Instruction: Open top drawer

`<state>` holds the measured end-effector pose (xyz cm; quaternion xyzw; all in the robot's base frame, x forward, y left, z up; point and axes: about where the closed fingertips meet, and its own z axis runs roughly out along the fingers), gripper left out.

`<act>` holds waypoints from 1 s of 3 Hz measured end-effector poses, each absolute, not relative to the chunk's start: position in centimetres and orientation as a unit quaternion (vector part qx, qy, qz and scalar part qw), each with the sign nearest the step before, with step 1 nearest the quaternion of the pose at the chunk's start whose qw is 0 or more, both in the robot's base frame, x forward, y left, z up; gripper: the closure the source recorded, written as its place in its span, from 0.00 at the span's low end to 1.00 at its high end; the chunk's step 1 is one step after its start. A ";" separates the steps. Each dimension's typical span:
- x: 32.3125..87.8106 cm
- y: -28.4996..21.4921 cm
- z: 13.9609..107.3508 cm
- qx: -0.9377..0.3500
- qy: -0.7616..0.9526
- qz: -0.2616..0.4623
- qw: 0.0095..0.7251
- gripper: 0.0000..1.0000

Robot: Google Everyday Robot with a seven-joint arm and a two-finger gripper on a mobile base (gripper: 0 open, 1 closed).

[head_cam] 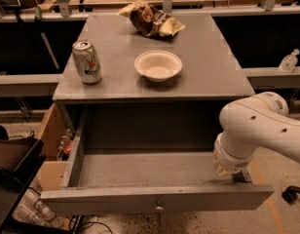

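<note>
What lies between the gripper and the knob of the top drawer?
In the camera view, only the bare front of the top drawer: the gripper sits at its right end, the knob at centre.

One high view, facing down at top drawer (140,172); tool (241,175) lower right.

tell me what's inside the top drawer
The top drawer shows only bare grey floor. Its right front corner is covered by the arm, where the claw sits.
</note>
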<state>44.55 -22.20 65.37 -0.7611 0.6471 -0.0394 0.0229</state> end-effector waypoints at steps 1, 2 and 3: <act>40.5 -22.8 63.6 -0.752 0.659 0.010 0.008 1.00; 39.7 -22.8 63.4 -0.749 0.662 0.018 0.006 1.00; 39.6 -22.9 63.5 -0.749 0.663 0.017 0.006 0.82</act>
